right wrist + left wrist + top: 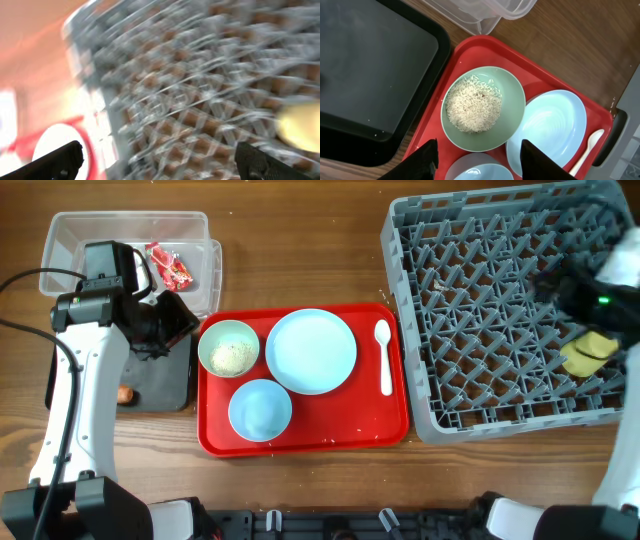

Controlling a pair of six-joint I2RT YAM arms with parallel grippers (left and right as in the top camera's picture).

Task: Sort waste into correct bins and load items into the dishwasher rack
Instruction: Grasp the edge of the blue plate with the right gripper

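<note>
The pale green bowl (229, 347) holds white rice crumbs (472, 106) on the red tray, next to the light blue plate (311, 350), the light blue bowl (260, 409) and the white spoon (384, 355). My left gripper (480, 160) is open and empty, above the tray's left edge by the green bowl (483, 108). The red wrapper (170, 268) lies in the clear tub (130, 250). A brown food piece (125, 393) shows at the black bin (165, 375). My right gripper (160, 160) is open and empty over the grey rack (500, 310); the yellow cup (588, 352) lies in the rack. The napkin is out of view.
The flat red tray (300, 435) sits between the black bin and the rack. The left arm covers part of the black bin and the tub. The right wrist view is motion-blurred. Bare wooden table lies in front of the tray.
</note>
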